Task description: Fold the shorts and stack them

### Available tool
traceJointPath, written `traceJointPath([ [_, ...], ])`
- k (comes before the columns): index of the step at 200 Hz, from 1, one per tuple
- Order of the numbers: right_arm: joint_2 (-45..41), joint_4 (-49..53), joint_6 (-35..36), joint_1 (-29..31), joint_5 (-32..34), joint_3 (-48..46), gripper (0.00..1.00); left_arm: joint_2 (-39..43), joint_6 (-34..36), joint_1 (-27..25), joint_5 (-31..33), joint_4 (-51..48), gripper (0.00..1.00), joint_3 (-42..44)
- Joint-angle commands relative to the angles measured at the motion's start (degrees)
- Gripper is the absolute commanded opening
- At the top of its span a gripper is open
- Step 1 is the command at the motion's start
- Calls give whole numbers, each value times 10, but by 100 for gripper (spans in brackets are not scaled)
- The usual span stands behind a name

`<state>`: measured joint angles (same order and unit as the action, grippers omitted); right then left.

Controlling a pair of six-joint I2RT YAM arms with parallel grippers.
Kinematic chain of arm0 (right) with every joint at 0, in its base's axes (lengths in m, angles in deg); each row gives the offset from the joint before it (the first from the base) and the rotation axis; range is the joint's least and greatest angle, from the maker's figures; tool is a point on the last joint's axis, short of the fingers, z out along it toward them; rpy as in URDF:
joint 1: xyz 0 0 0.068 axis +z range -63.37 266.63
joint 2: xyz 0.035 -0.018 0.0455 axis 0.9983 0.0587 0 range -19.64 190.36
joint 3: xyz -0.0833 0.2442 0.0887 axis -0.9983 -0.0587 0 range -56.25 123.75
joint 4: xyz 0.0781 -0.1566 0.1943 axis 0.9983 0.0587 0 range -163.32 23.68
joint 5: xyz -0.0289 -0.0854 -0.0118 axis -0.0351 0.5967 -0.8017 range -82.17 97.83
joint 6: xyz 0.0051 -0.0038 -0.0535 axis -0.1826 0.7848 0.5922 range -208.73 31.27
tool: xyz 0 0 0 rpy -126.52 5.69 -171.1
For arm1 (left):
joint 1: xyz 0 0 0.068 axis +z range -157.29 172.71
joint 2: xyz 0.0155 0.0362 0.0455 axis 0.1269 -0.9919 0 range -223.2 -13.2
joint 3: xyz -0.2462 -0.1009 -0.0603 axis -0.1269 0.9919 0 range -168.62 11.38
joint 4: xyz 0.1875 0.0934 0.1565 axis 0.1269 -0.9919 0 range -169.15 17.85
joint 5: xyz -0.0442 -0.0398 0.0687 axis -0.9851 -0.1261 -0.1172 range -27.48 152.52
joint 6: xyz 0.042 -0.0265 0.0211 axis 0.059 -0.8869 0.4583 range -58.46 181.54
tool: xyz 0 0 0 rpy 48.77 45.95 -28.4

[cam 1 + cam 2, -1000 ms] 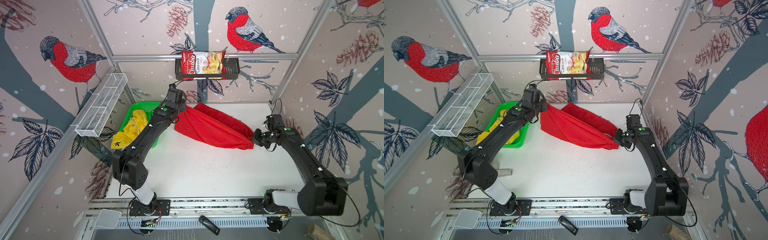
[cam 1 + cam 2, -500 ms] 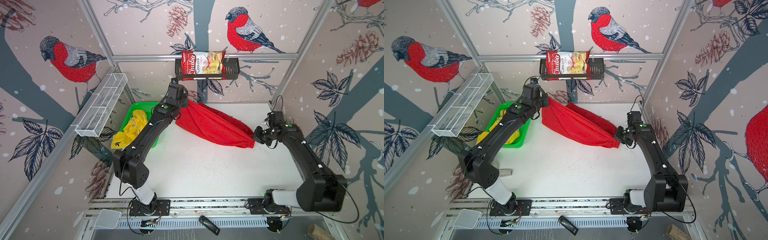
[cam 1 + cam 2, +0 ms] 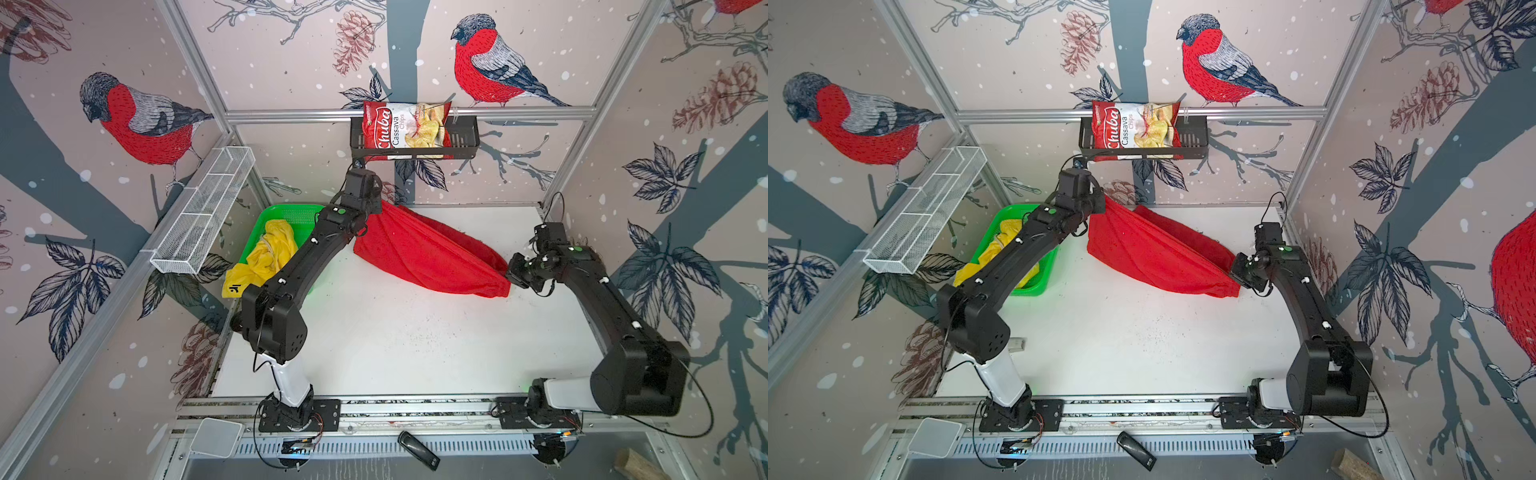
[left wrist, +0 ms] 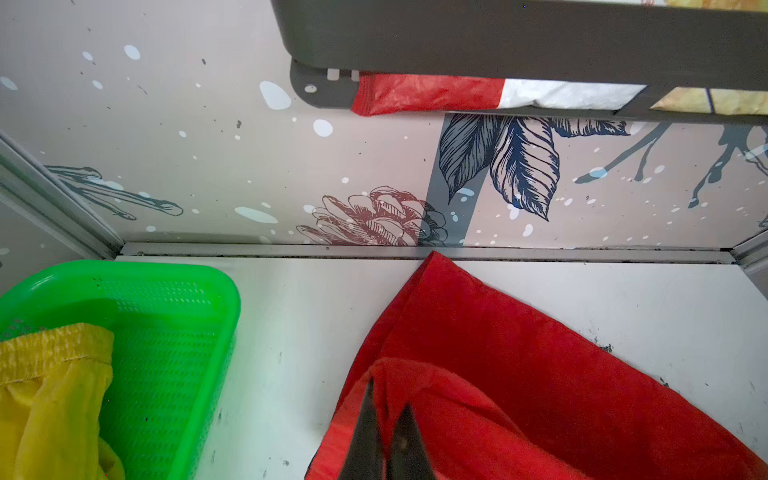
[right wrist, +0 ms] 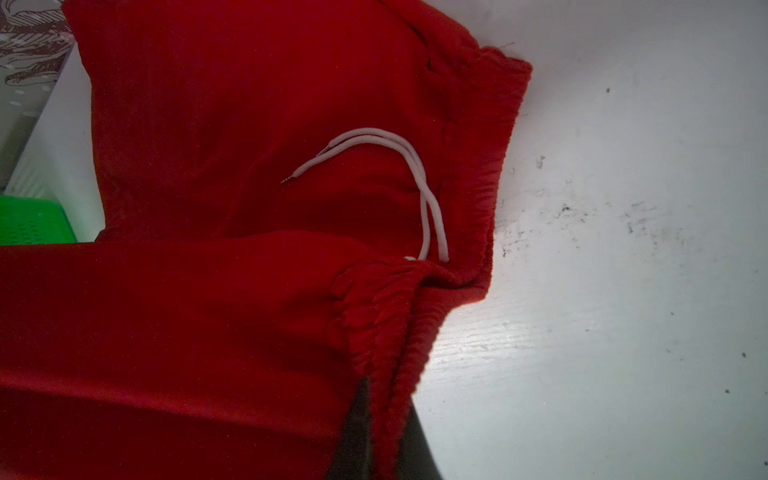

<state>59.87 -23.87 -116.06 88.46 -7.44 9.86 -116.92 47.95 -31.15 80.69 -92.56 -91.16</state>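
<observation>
The right gripper (image 5: 386,432) is pinching the gathered waistband of the red shorts (image 5: 208,291), its jaws closed on the cloth. The white drawstring (image 5: 415,166) is lying just ahead of its fingertips. The left gripper (image 4: 388,399) is clamping the far end of the same shorts and holding it above the table (image 3: 415,340), so the cloth is sagging between the two grippers. Beside the left gripper, the yellow shorts (image 3: 270,249) are lying crumpled in the green basket (image 3: 291,210), one leg spilling over its rim. Farther beyond that gripper, a chip bag (image 3: 405,129) is sitting in the black wall shelf (image 3: 465,137).
</observation>
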Motion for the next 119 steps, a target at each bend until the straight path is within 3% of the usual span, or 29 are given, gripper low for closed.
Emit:
traceJointPath([
  [1, 11, 60, 24, -8, 82, 3, 2, -22, 12, 7, 98, 79, 0, -31],
  [119, 73, 38, 37, -29, 79, 15, 3, -175, 43, 1, 98, 71, 0, -184],
])
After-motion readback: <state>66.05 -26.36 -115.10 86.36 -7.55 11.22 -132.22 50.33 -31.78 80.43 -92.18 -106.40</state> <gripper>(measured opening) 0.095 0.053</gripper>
